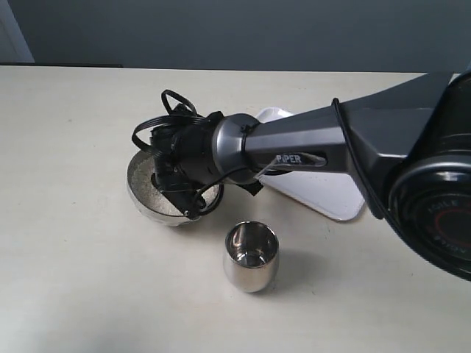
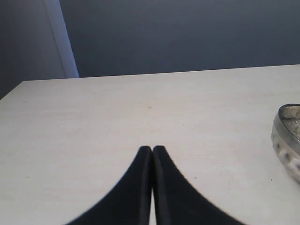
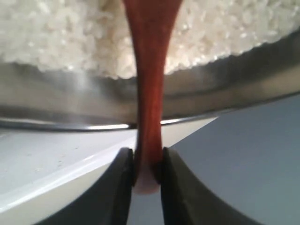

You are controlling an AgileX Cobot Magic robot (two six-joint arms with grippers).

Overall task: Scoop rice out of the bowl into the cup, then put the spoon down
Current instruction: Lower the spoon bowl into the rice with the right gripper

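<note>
The bowl (image 1: 147, 209), wider than the cup, holds a bed of rice (image 1: 140, 176). The cup (image 1: 251, 257) stands upright near it, not touching (its inside is only glare to me). My right claw (image 3: 148, 161) pinches the spoon (image 3: 150, 93) by its handle tip, jaws narrowed onto it, the scoop end reaching over the rice. My left claw (image 2: 152, 150) is pressed shut, well aside.

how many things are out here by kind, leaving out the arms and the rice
metal vessels: 2 (bowl, cup)
wooden spoon: 1
white board: 1
total: 4
</note>
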